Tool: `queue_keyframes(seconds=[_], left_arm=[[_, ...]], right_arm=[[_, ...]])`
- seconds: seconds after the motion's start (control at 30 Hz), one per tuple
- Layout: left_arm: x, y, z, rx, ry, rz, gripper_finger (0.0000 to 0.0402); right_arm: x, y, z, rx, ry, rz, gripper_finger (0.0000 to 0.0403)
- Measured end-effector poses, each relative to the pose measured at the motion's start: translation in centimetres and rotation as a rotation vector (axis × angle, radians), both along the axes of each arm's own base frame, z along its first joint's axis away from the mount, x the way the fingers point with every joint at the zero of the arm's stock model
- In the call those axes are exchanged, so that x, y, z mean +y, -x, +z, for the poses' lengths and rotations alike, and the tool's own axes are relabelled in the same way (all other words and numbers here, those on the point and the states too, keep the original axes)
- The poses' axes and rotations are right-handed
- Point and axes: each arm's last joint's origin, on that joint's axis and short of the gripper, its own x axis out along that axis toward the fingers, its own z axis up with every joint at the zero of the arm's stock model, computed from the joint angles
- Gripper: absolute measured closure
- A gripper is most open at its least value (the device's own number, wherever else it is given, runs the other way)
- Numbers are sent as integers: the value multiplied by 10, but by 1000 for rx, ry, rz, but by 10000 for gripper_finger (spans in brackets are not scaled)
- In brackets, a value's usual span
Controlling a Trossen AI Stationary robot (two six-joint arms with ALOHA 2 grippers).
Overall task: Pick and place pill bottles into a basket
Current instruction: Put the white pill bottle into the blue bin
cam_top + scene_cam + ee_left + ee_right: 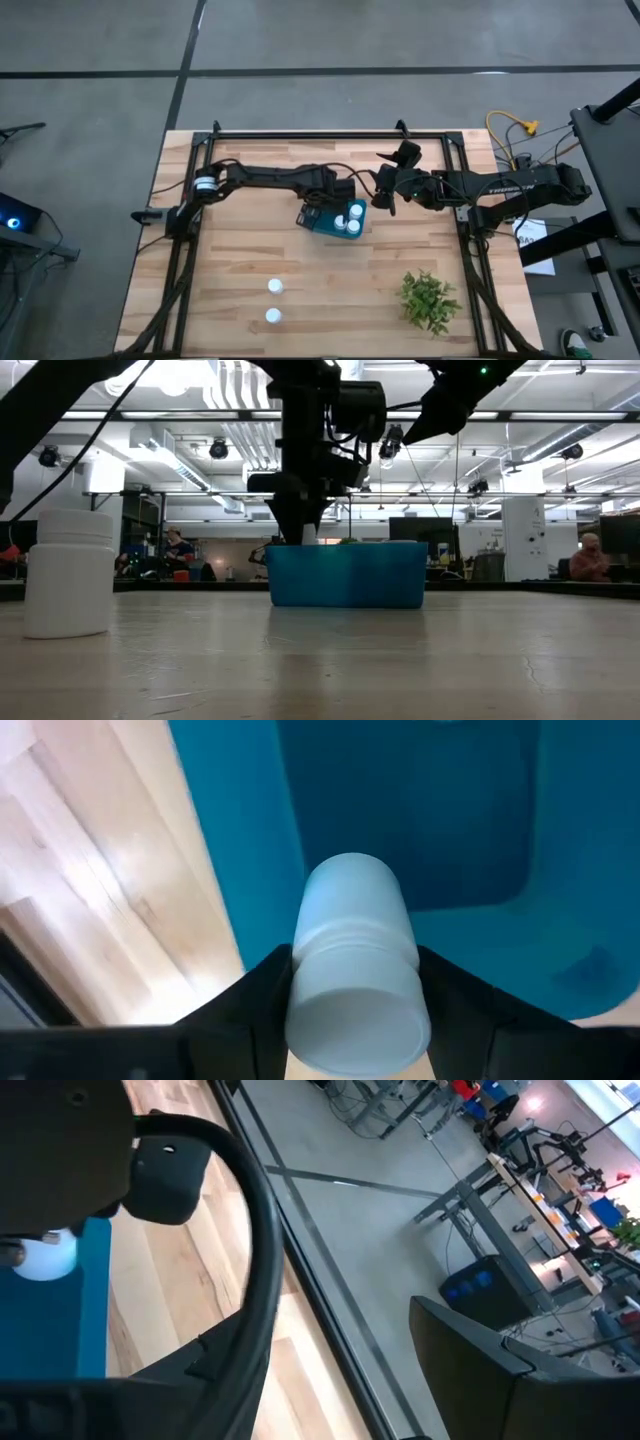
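Note:
The teal basket (312, 221) stands mid-table and holds three white pill bottles (348, 220) at its right end. My left gripper (320, 203) points down over the basket's left part, shut on another pill bottle (352, 960). In the low view this bottle's lower end is hidden behind the basket wall (345, 573). Two more pill bottles (275, 286) (273, 316) stand upright on the table nearer the front edge; one of them looms large in the low view (70, 570). My right gripper (385, 195) hangs raised just right of the basket, open and holding nothing (330, 1400). My left gripper pinches the pill bottle between its two fingers (268, 990), on opposite sides of the wider end nearest the wrist (355, 1020). The fingers come from above, pointing steeply down. The bottle hangs upright below them over the basket's floor (450, 830); whether it touches the floor does not show.
A green leafy plant (430, 300) sits at the front right of the table. A black frame (330, 133) runs along the far edge and both sides. Bare wood lies between the basket and the two standing bottles. People sit in the room beyond (590, 555).

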Motion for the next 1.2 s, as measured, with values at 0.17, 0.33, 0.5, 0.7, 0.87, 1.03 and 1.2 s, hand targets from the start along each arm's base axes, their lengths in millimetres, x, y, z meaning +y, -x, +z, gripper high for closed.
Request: queue_keyframes(seconds=[0.17, 0.33, 0.5, 0.7, 0.87, 1.03, 1.2], left_arm=[[6, 0, 0, -2, -1, 14, 246], [10, 2, -5, 2, -1, 24, 246], [12, 3, -8, 14, 0, 29, 246], [12, 3, -8, 12, 0, 30, 246], [12, 2, -8, 3, -19, 34, 197], [13, 2, -8, 2, -26, 35, 180], [13, 2, -8, 2, -26, 36, 182]], right_arm=[[0, 0, 0, 0, 0, 0, 177], [0, 0, 0, -3, -3, -2, 177], [0, 0, 0, -4, -3, -2, 177], [0, 0, 0, -5, -4, -2, 177], [0, 0, 0, -4, -4, -2, 177], [0, 0, 0, -4, -4, -2, 177], [0, 0, 0, -3, -4, -2, 177]])
